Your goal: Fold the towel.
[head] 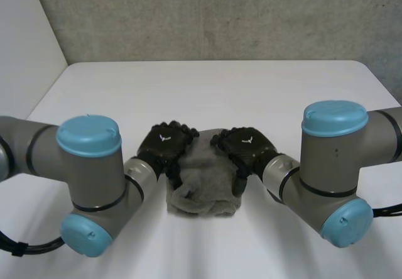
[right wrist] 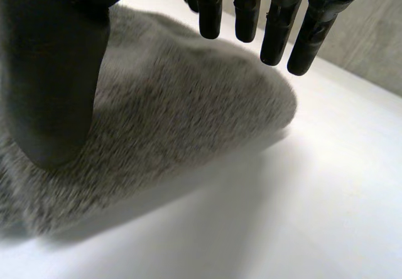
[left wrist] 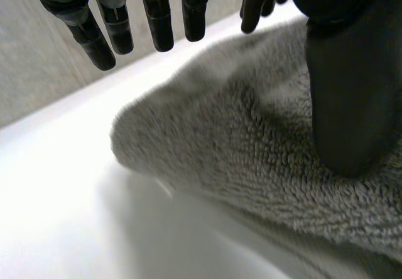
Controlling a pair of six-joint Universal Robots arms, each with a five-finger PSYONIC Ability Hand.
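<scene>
Black left hand [head: 164, 144] and right hand [head: 248, 146]: fingers [left wrist: 160, 21] straight on both, nothing clenched, thumbs [right wrist: 50, 71] bearing on the grey towel [head: 204, 178], which lies bunched between them (the edge under each palm stands off the white table [head: 220, 90]). Judgement: close thumbs against fingers evenly and keep both edges level, or the fold may skew.

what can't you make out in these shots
Head view: the far corners of the crumpled grey terry towel are covered by the black left hand and black right hand.
Wrist views: the towel right under either thumb; each thumb's own bulk hides the contact.
Wrist views: the towel runs past the frame edge, hiding its folds.
</scene>
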